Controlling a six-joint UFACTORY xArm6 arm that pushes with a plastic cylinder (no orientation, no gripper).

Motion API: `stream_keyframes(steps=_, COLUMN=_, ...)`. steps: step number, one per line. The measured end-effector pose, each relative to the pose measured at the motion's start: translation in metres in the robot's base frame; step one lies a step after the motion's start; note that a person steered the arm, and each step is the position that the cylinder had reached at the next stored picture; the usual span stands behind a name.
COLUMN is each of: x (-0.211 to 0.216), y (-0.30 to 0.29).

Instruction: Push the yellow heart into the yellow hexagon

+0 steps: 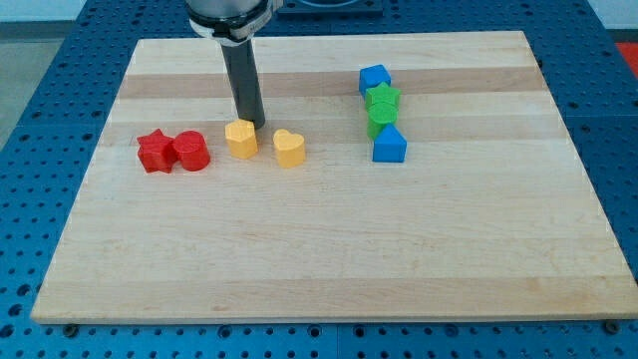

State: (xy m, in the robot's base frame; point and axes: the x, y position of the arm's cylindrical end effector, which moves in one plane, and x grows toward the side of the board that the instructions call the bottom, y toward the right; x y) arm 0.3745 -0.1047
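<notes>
The yellow heart (289, 147) lies on the wooden board (329, 259), left of centre. The yellow hexagon (240, 138) lies a short gap to its left; the two do not touch. My tip (251, 125) stands just behind the hexagon's top right corner, touching or nearly touching it, and up and to the left of the heart.
A red star (154, 152) and a red cylinder (190, 152) sit side by side left of the hexagon. At the right of centre a column holds a blue block (374, 79), a green star (382, 100), a green block (380, 123) and a blue block (389, 146).
</notes>
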Motion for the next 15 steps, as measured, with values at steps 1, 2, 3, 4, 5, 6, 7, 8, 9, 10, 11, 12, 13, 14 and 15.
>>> stream_keyframes(steps=1, x=0.010, y=0.000)
stream_keyframes(steps=2, x=0.011, y=0.000)
stream_keyframes(steps=3, x=0.004, y=0.000)
stream_keyframes(steps=4, x=-0.011, y=0.003)
stream_keyframes(steps=5, x=-0.013, y=0.016)
stream_keyframes(steps=6, x=-0.012, y=0.032)
stream_keyframes(steps=7, x=-0.012, y=0.052)
stream_keyframes(steps=8, x=-0.012, y=0.071)
stream_keyframes(steps=9, x=-0.011, y=0.085)
stream_keyframes(steps=10, x=-0.002, y=0.092)
stream_keyframes(steps=11, x=0.018, y=0.094)
stream_keyframes(steps=12, x=0.033, y=0.094)
stream_keyframes(steps=13, x=0.046, y=0.094)
stream_keyframes(steps=14, x=0.048, y=0.087)
stream_keyframes(steps=15, x=0.047, y=0.079)
